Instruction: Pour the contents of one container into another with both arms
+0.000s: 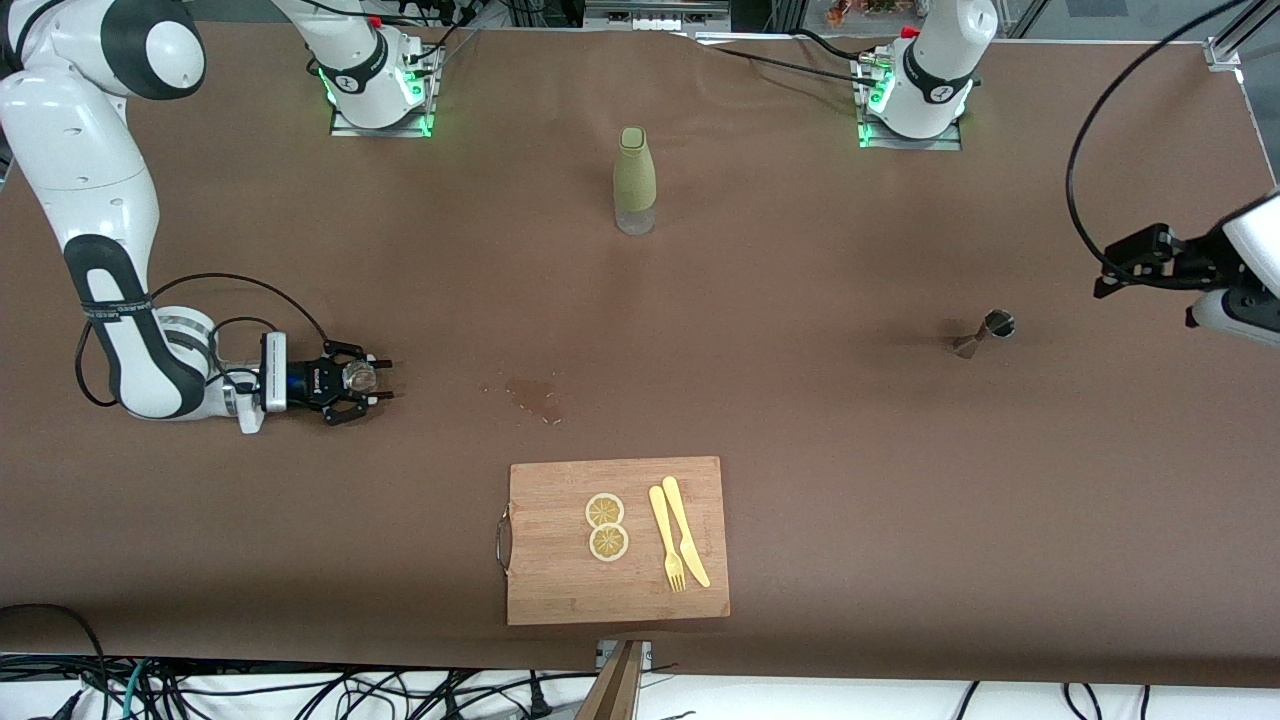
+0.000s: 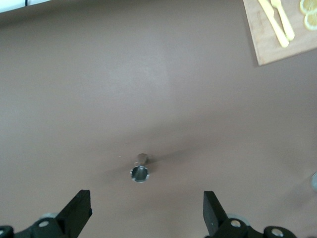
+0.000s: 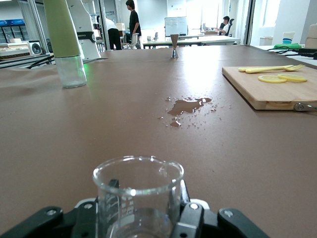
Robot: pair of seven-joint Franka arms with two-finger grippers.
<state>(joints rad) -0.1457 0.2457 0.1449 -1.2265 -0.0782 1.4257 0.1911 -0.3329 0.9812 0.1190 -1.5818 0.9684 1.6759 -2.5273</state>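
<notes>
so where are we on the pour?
Done: right gripper is shut on the clear glass beaker, low over the table. In hand: left gripper, open, hangs over the small metal jigger, which stands ungrasped. Left: grasp it and pour. A wet spill marks the brown table.

bottle (image 1: 634, 180) and jigger (image 1: 982, 334) stand well apart (bare cloth between)
</notes>
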